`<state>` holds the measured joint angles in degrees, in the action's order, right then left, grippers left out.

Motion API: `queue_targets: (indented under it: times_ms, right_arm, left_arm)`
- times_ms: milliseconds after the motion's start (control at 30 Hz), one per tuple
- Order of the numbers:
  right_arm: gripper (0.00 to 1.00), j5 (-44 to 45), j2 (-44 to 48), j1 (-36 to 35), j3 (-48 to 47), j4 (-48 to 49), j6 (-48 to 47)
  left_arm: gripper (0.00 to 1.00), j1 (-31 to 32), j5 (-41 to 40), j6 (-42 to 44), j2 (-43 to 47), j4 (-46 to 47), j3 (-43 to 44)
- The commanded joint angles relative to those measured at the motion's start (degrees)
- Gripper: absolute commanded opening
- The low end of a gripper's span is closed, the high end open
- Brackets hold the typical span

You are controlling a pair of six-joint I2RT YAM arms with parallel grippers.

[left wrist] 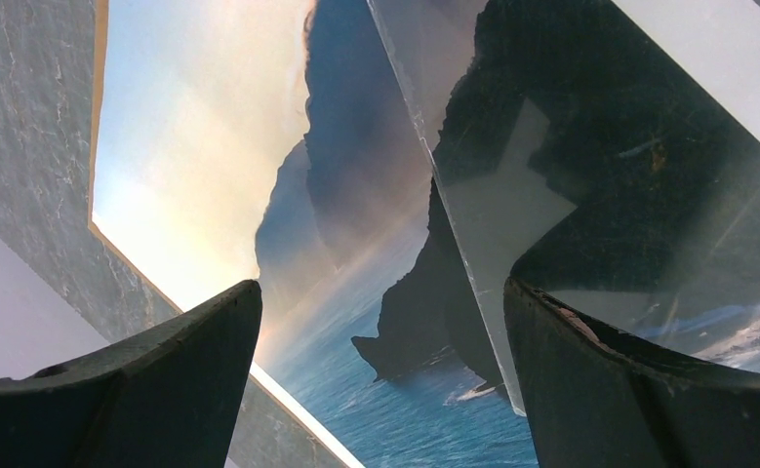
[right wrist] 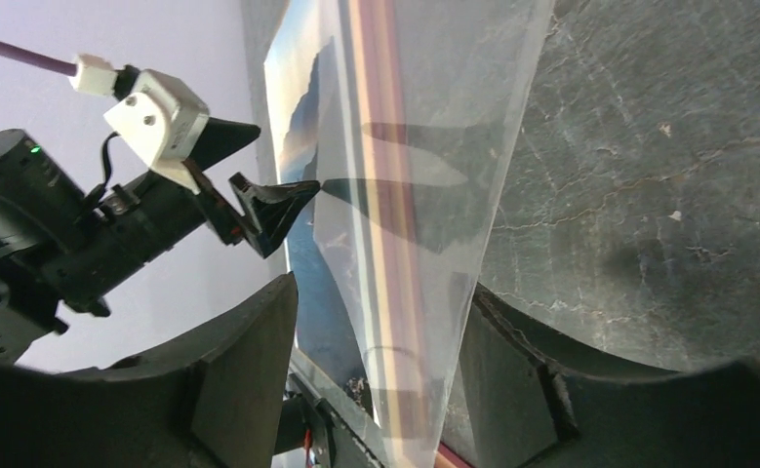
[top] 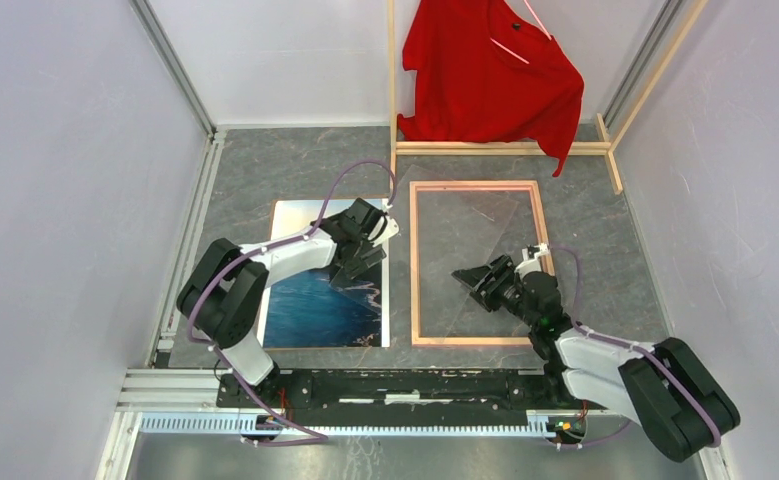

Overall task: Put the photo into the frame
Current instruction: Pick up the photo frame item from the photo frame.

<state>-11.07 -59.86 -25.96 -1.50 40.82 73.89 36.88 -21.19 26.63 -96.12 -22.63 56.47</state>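
Right gripper: jaws are standing partly apart, straddling a tilted clear pane. A gap is showing on one side, so they are not clamping it. Left gripper is gaping wide, with the pane's edge running between its fingers. The photo is lying face up on the table, just beside the frame on the left arm's side. The frame is lying flat.

The photo lies just left of the frame.
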Motion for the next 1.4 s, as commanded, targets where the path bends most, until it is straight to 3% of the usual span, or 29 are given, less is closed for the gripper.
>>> queue_targets:
  times_ms: [0,167,267,367,500,700,800,1033,1367]
  right_arm:
    - [0.64,5.6,-4.0,-2.1,-3.0,3.1,-1.0]
    - [0.59,5.5,-10.3,-4.1,-3.6,10.3,1.7]
    - [0.39,5.7,-9.1,-4.2,-4.0,8.8,0.2]
    - [0.16,9.4,-1.9,-4.0,-5.9,-1.7,-4.4]
    - [0.01,13.3,7.3,-2.8,-16.2,-26.4,-17.2]
    - [0.00,1.8,12.4,8.9,-34.5,-60.8,-40.9]
    - [0.00,-1.2,13.6,13.3,-41.6,-72.5,-49.2]
    - [0.00,0.8,14.0,14.9,-57.7,-87.4,-55.7]
    - [0.00,8.3,12.2,14.9,-73.8,-98.5,-55.9]
  left_arm:
    - [1.00,0.1,1.0,-0.8,1.5,0.0,-0.8]
    - [1.00,0.1,1.3,-0.4,1.7,0.2,-1.3]
    - [1.00,0.0,0.6,0.2,2.3,0.1,-1.1]
    - [1.00,0.0,-0.3,0.4,3.2,-0.6,0.0]
    - [1.00,-0.7,-0.1,-0.3,5.9,-3.6,4.3]
    - [1.00,-1.5,3.0,-1.5,9.2,-9.5,13.2]
    - [1.00,-1.4,9.0,-6.5,7.4,-12.1,17.7]
    - [1.00,-0.9,23.7,-18.6,-1.9,-13.6,25.7]
    - [1.00,4.2,22.4,-26.4,-14.2,-9.3,30.7]
